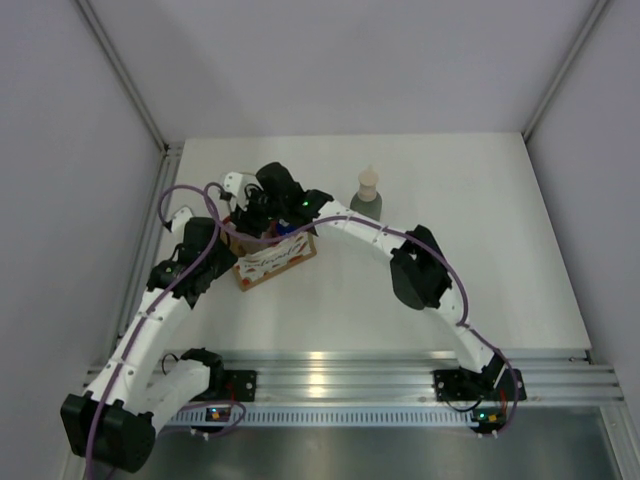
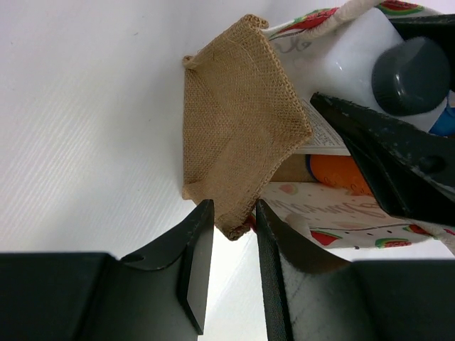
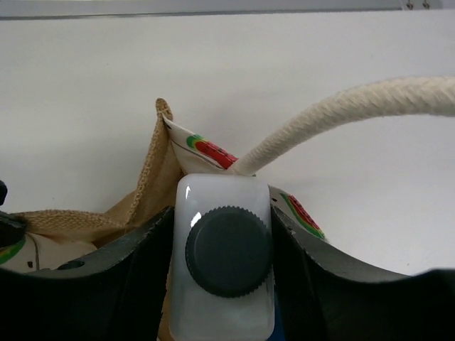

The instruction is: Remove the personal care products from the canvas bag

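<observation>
One grey-green bottle stands out behind the canvas bag. The right pincer grips the white bottle in it; the left pincer pinches its corner. An orange bottle waits inside.

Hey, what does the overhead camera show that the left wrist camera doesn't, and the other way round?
Only the overhead: the grey-green bottle standing outside the canvas bag. Only the left wrist: the left gripper pinching the bag's burlap corner, plus the white bottle and an orange bottle inside it. Both: the bag and the white table.
</observation>
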`<state>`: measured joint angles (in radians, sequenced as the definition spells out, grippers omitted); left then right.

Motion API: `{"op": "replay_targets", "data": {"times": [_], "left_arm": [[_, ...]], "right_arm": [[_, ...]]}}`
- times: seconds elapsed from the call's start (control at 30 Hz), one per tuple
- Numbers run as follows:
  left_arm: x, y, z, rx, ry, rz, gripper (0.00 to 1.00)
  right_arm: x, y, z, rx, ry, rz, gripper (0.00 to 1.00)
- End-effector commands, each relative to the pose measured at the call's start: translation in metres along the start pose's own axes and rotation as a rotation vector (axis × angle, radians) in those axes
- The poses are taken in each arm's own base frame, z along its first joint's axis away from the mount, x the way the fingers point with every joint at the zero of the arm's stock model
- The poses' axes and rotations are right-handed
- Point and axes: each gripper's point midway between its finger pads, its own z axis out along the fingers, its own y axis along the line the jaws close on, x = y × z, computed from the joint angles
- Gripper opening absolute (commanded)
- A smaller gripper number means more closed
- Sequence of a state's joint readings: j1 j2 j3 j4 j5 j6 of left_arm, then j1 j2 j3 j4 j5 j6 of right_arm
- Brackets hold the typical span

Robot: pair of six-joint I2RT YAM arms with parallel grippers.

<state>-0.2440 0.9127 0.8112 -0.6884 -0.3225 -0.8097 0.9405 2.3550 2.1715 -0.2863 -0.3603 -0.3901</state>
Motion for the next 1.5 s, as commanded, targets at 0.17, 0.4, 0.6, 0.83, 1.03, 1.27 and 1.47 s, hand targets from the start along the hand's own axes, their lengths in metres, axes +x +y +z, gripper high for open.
{"op": "replay_targets", "data": {"times": [0.17, 0.4, 0.6, 0.83, 1.03, 1.27, 1.47], "left_arm": [[-0.027, -0.014, -0.012, 0.045, -0.078, 0.010, 0.35], [-0.031, -0.016, -0.014, 0.051, -0.084, 0.035, 0.35], [-0.031, -0.017, -0.015, 0.057, -0.086, 0.037, 0.36], [-0.034, -0.019, -0.022, 0.082, -0.100, 0.030, 0.39], [-0.036, -0.016, -0.029, 0.097, -0.119, 0.026, 0.44], [-0.044, -0.022, -0.042, 0.138, -0.139, 0.047, 0.55], [-0.046, -0.024, -0.051, 0.171, -0.148, 0.082, 0.74]], "right_arm": [[0.003, 0.006, -0.013, 0.059, 0.033, 0.119, 0.57], [0.009, 0.008, -0.009, 0.059, 0.031, 0.120, 0.59], [0.009, 0.005, -0.003, 0.065, 0.010, 0.115, 0.57], [0.011, 0.004, 0.009, 0.052, -0.001, 0.110, 0.47], [0.022, 0.013, 0.014, 0.017, 0.012, 0.123, 0.30], [0.010, 0.012, 0.011, 0.026, -0.032, 0.138, 0.00], [-0.020, -0.005, -0.006, 0.117, -0.127, 0.127, 0.00]]}}
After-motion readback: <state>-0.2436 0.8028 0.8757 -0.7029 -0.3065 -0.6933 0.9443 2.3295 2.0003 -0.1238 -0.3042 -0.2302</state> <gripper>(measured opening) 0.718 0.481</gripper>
